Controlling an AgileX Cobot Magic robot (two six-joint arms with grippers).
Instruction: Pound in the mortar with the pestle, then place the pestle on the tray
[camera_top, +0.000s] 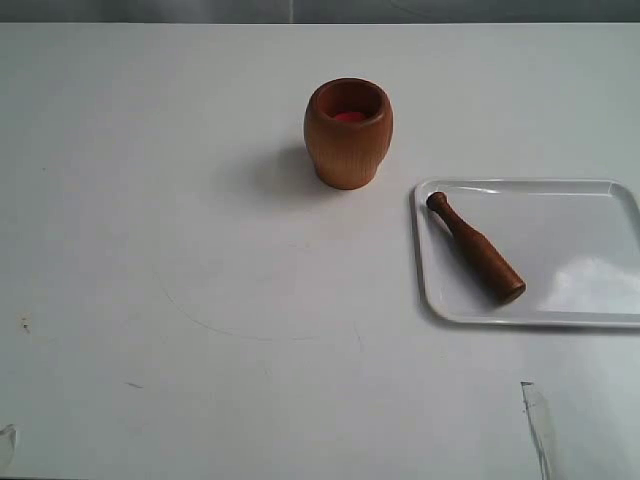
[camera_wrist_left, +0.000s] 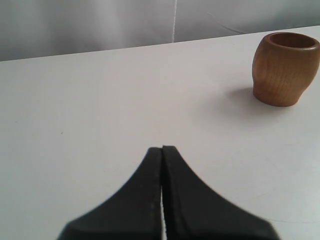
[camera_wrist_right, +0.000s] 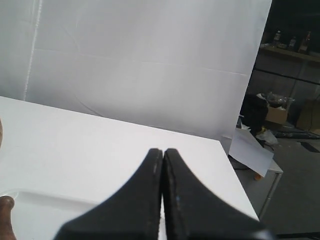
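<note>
The light-brown wooden mortar (camera_top: 348, 132) stands upright near the middle of the white table, its reddish inside showing; it also shows in the left wrist view, mortar (camera_wrist_left: 285, 68). The dark reddish-brown pestle (camera_top: 476, 248) lies slanted on the white tray (camera_top: 580, 250) at the right. Its end peeks into the right wrist view, pestle (camera_wrist_right: 6, 216), on the tray (camera_wrist_right: 45, 205). My left gripper (camera_wrist_left: 162, 148) is shut and empty, well apart from the mortar. My right gripper (camera_wrist_right: 163, 150) is shut and empty, beside the tray. Neither gripper appears in the exterior view.
The white table (camera_top: 200, 300) has faint scratch marks and small specks. A white backdrop (camera_wrist_right: 140, 65) rises behind its far edge. Past the table's right edge lie a dark room with shelves and a lower white surface (camera_wrist_right: 252, 150).
</note>
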